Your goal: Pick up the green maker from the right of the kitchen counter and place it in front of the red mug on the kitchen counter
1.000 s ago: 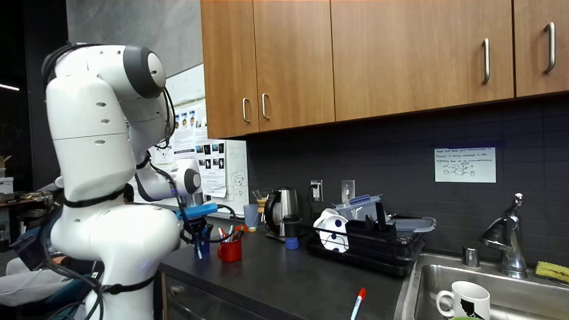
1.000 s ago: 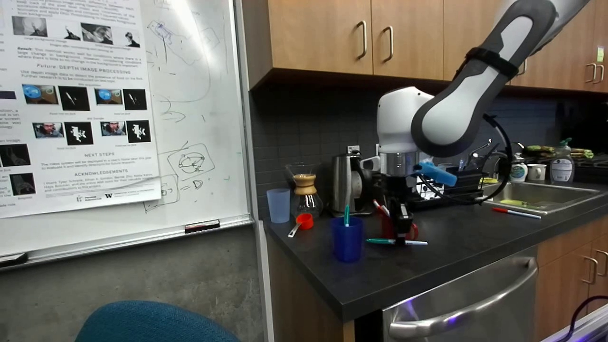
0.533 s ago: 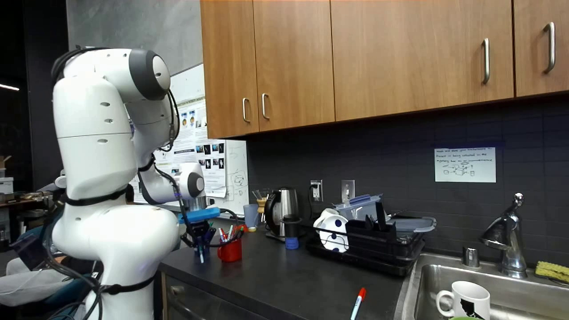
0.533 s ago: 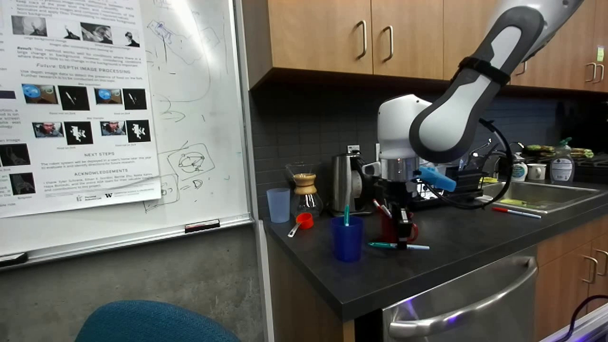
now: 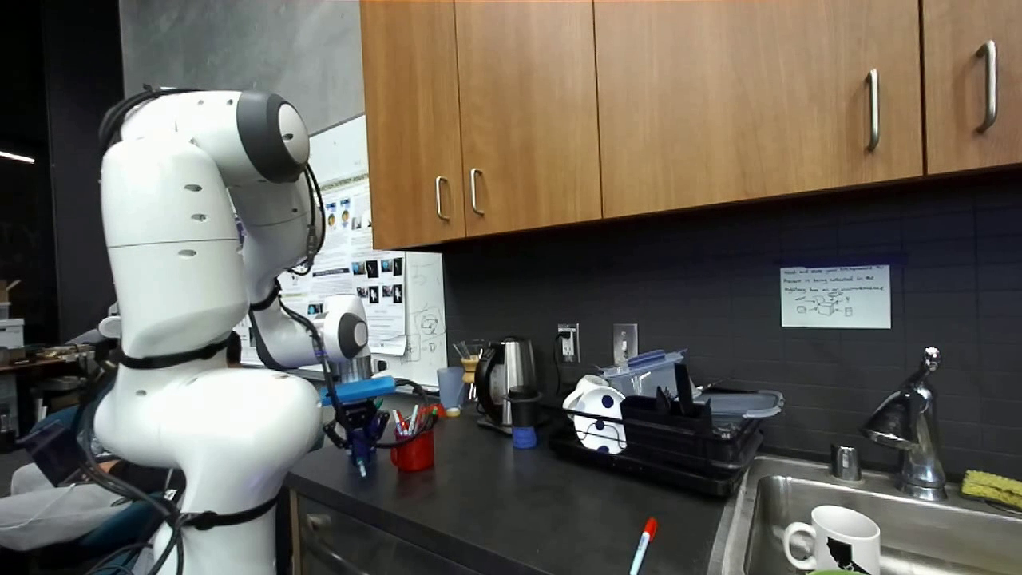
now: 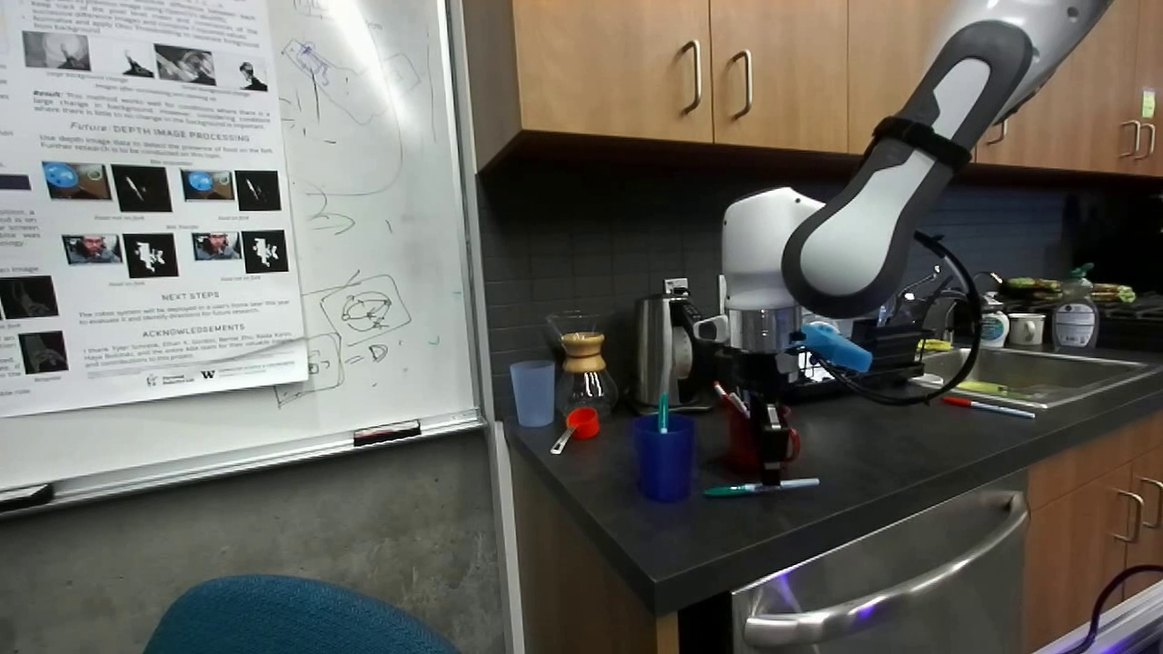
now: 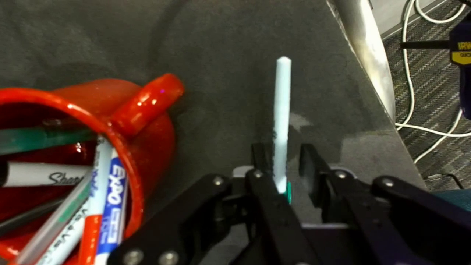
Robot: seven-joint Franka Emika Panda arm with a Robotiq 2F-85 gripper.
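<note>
The green marker has a pale body and a green cap. In an exterior view the marker [image 6: 801, 483] lies at counter level in front of the red mug [image 6: 740, 445]; its tip shows beside the mug [image 5: 413, 455] in an exterior view. In the wrist view the marker [image 7: 282, 110] runs between the fingers of my gripper [image 7: 283, 152], close to the left finger, with a gap to the right finger. My gripper is open, pointing down over the marker. Part of the cap is hidden by the left finger. The mug [image 7: 158, 143] holds several pens and stands left of the gripper.
A blue cup [image 6: 666, 468] with a green pen stands near the counter's end. A red-capped marker [image 5: 643, 545] lies near the sink [image 5: 770, 471]. A kettle [image 6: 652, 354], a dish rack [image 5: 655, 439] and a red scoop [image 6: 582, 422] stand behind. The counter's front edge [image 7: 368, 81] is close.
The gripper and marker have moved down a little. The marker is now low at the counter, and the fingers stand apart around it.
</note>
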